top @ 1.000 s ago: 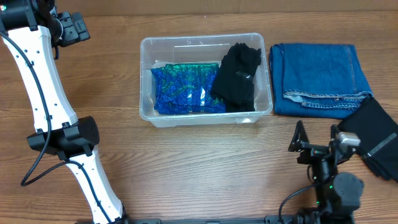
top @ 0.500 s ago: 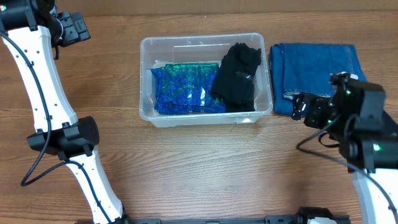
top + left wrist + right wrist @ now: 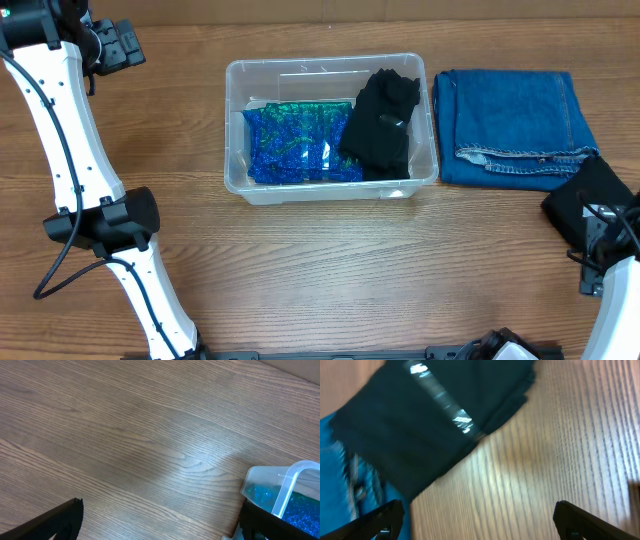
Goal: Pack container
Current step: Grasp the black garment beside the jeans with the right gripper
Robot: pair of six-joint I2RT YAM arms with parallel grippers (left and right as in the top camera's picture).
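The container [image 3: 331,192] stands upright and open-topped at the far middle of the worktop [image 3: 320,270]. The overhead view shows the whole layout. A blue-and-green patterned bundle [image 3: 300,142] fills the left part of the tub. A black garment [image 3: 380,125] lies in the right part, against the bundle. Just right of the tub, folded jeans [image 3: 515,120] lie flat. A folded black cloth [image 3: 590,198] rests at their near right corner, touching the denim. The white left arm [image 3: 70,150] runs up the left side, and a link of the right arm [image 3: 612,295] shows at the near right edge. From overhead, neither arm's fingers can be made out clearly.

The wrist views show them. In the left wrist view, the left end effector [image 3: 160,525] is released. Its two dark fingers [image 3: 57,520] sit well apart over bare wood. Only one rounded corner of the container [image 3: 292,472] shows, at the lower right, with blue visible through the clear wall.

The right wrist view is somewhat blurred. There the right end effector [image 3: 480,522] is also released, its fingers spread wide above bare wood just beside the black cloth. This view shows a shiny silvery strip [image 3: 440,402] on the cloth, which is only a pale fleck from overhead.
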